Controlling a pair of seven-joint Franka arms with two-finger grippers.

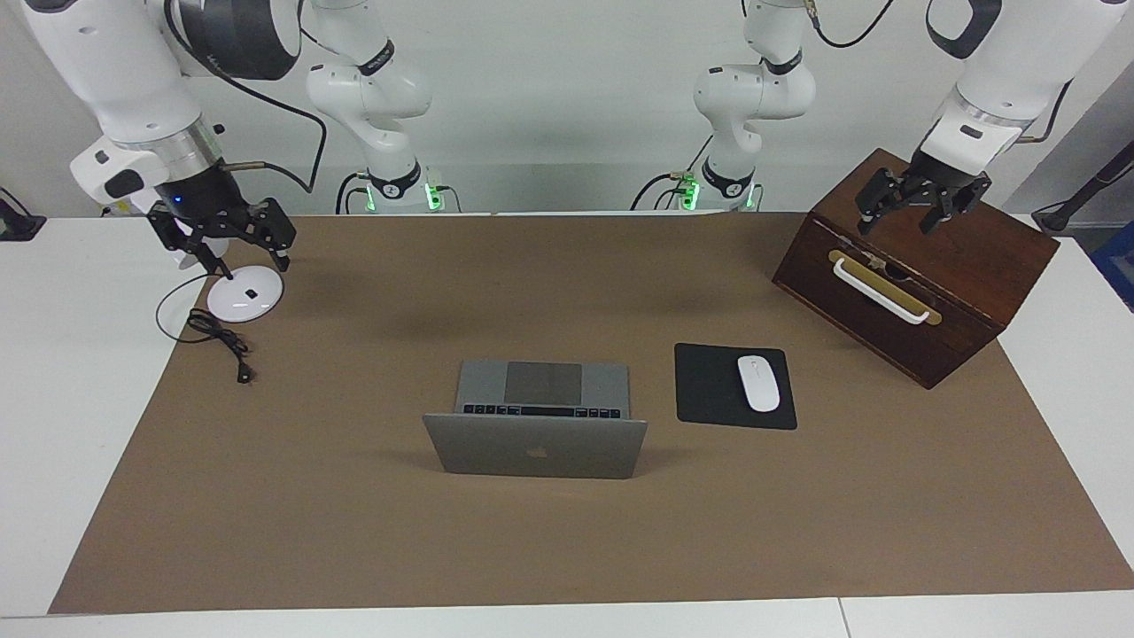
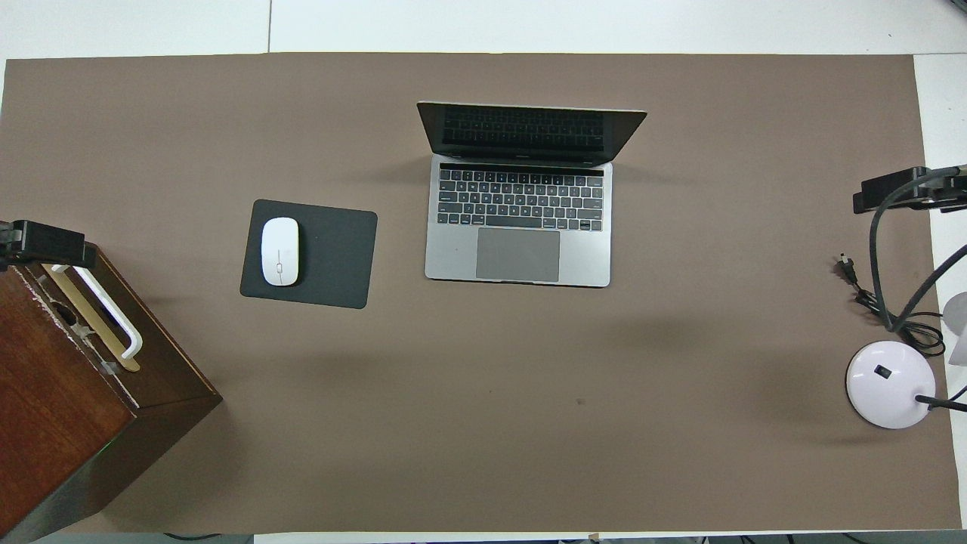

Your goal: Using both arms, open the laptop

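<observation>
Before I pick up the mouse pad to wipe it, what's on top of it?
A white mouse lies on the black mouse pad, toward the wooden box's side. The rest of the pad is bare; what lies beneath it is covered.

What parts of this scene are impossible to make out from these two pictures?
- Laptop screen: the facing view shows only the lid's back; the overhead view shows it dark, with just the keys reflected.
- Wooden box contents: closed in both views, and cut off by the overhead view's edge.
- Lamp head: outside the overhead view's edge; in the facing view the right gripper covers its stem.
- Left gripper: only a dark tip shows in the overhead view.
</observation>
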